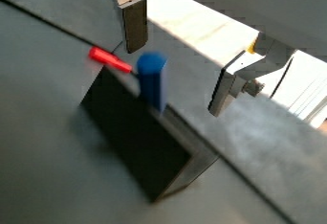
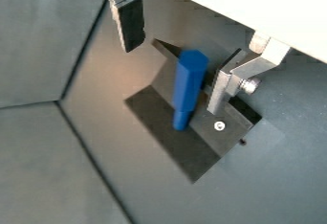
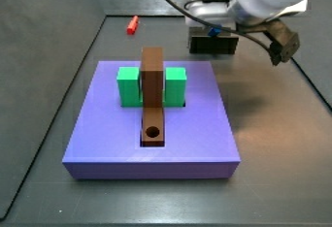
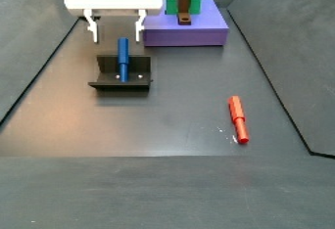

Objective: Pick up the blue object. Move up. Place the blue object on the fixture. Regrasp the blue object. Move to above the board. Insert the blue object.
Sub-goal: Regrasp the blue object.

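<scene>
Silver finger plates with dark pads fill both wrist views, spread wide apart: the gripper (image 1: 177, 63) is open, and the blue object (image 1: 152, 79) stands between the fingers, apart from both, leaning on the fixture (image 1: 141, 142). A red peg (image 1: 110, 60) lies on the floor beyond it.

Seen from the other wrist camera, the blue object (image 2: 189, 89) rests tilted against the fixture (image 2: 192, 137), close to one finger, and the gripper (image 2: 175, 60) grasps nothing.

From a side view, the board (image 3: 155, 134) lies near, carrying a green block (image 3: 130, 85) and a brown strip (image 3: 153, 95); the fixture (image 3: 215, 45) sits beyond it under the arm.

Another side view shows the gripper (image 4: 116, 32) just above the blue object (image 4: 123, 59) in the fixture (image 4: 120, 80), the red peg (image 4: 238, 118) well to the right, the board (image 4: 197, 27) far.
</scene>
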